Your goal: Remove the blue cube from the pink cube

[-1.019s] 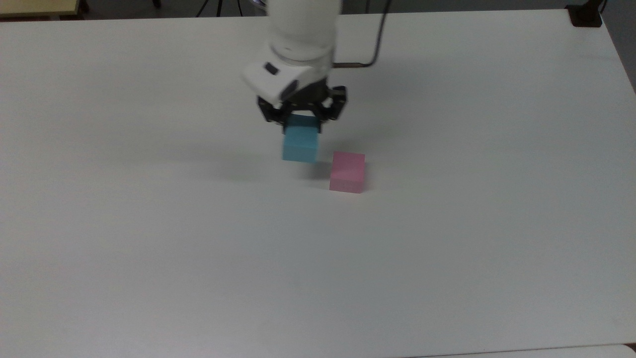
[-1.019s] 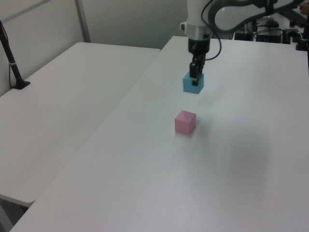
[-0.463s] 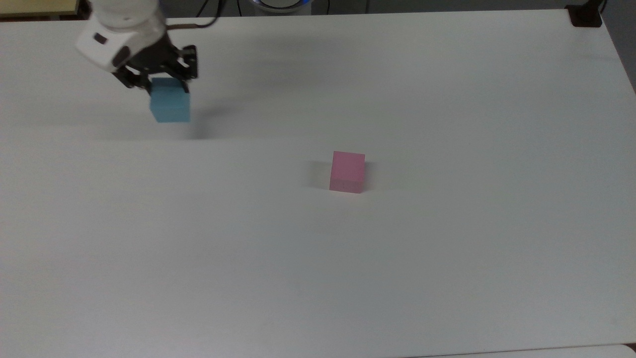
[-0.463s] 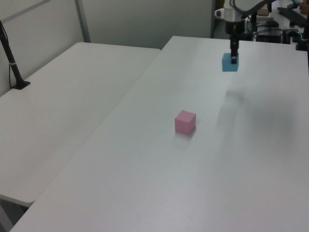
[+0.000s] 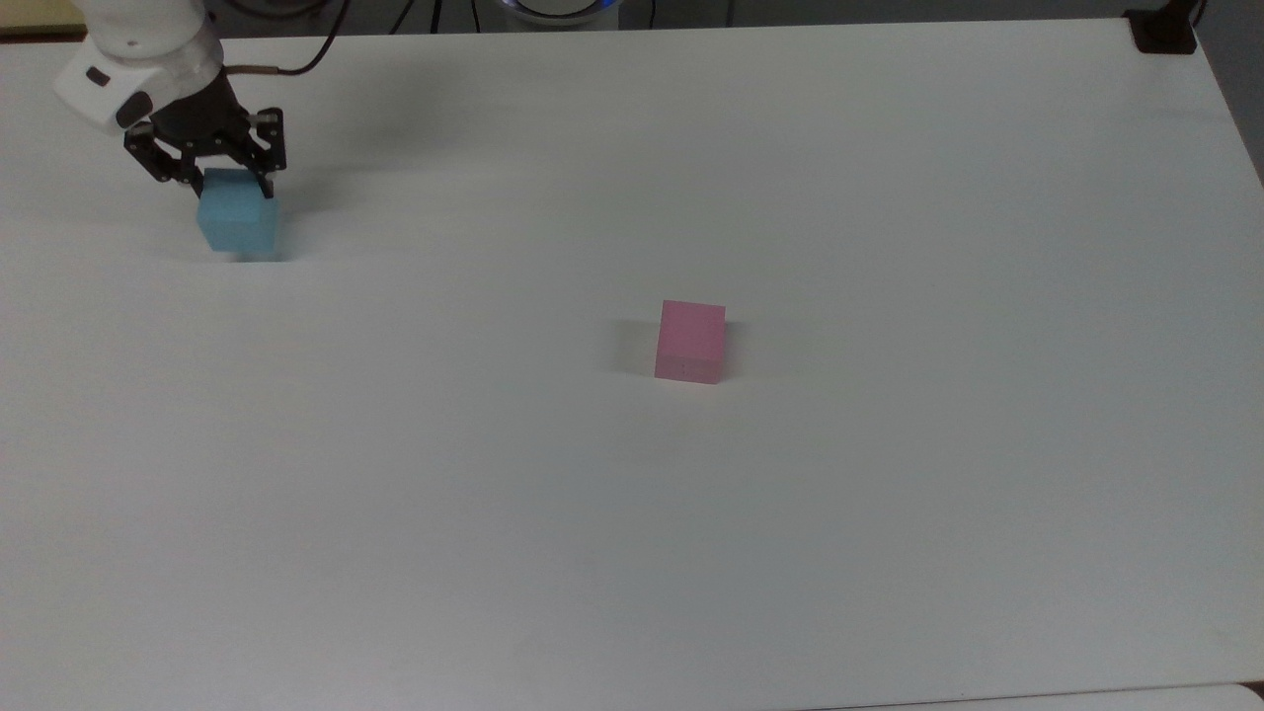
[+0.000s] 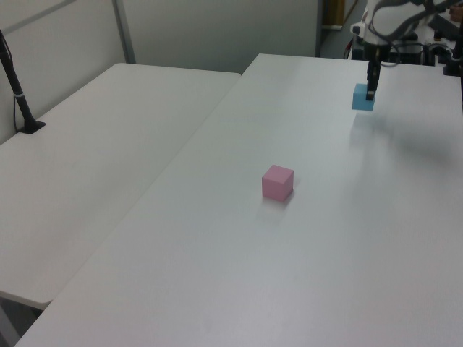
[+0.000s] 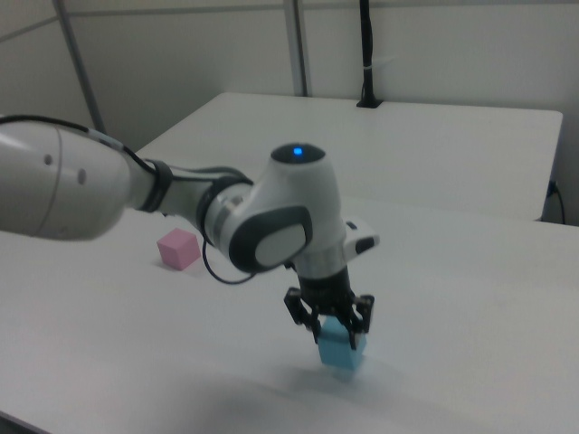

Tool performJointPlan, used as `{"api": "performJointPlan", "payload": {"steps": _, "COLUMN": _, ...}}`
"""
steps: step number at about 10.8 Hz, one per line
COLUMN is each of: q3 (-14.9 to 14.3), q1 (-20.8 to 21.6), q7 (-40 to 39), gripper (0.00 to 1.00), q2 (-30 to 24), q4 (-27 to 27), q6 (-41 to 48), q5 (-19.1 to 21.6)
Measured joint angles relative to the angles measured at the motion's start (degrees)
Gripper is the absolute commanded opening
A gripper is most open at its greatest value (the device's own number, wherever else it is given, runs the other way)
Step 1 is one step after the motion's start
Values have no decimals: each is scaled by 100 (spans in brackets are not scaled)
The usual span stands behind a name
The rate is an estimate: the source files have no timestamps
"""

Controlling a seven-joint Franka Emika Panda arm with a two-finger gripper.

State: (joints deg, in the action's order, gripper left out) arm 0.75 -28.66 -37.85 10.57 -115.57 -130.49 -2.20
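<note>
Clenched on the small matte light-blue cube from above, the black two-finger gripper, with the fingers pinching its upper part and the cube's lower half hanging below them. Directly under the fingers, then, and still a little above the plain white surface, near the top view's far left corner; clear of it, not touching, and a shadow shows beneath. Straight down as the likely remaining move, then a release. Well apart from it, near the middle of the surface, the small matte pale-pink cube, standing alone with nothing on top, so already unstacked. Both cubes alike in size, plain-faced, sharp-edged, dull in finish, with no long axis to favour. Smooth, flat and faintly glossy, the surface.
</note>
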Motion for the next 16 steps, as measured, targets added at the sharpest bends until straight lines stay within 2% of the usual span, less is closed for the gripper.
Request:
{"api": "performJointPlan", "payload": {"steps": 1, "q3": 1, "q1": -69, "q7": -13, "gripper": 71, "q2": 136, "q4": -117, "q6": -263, "q5": 0}}
{"api": "performJointPlan", "payload": {"steps": 2, "q3": 1, "q1": -118, "q7": -50, "gripper": 95, "q2": 255, "q4": -124, "q6": -383, "q5": 0}}
{"api": "performJointPlan", "payload": {"steps": 3, "q3": 2, "q1": -127, "q7": -71, "gripper": 100, "q2": 265, "q4": -118, "q6": -389, "q5": 0}}
{"api": "performJointPlan", "payload": {"steps": 7, "q3": -95, "q1": -190, "q7": -57, "gripper": 100, "q2": 296, "q4": 21, "q6": -320, "q5": 11}}
{"api": "performJointPlan", "payload": {"steps": 9, "q3": -92, "q1": -195, "q7": 287, "gripper": 100, "q2": 221, "q4": 558, "q6": 486, "q5": 17}}
{"api": "performJointPlan", "payload": {"steps": 11, "q3": -17, "q1": -94, "q7": 953, "gripper": 100, "q2": -11, "q4": 1425, "q6": 1924, "q5": 97}}
{"api": "performJointPlan", "payload": {"steps": 13, "q3": 25, "q1": 262, "q7": 1890, "gripper": 100, "q2": -278, "q4": 2213, "q6": 3102, "q5": 254}}
{"api": "performJointPlan", "payload": {"steps": 16, "q3": 58, "q1": 1048, "q7": 3532, "gripper": 100, "q2": -810, "q4": 2638, "q6": 3916, "q5": 284}}
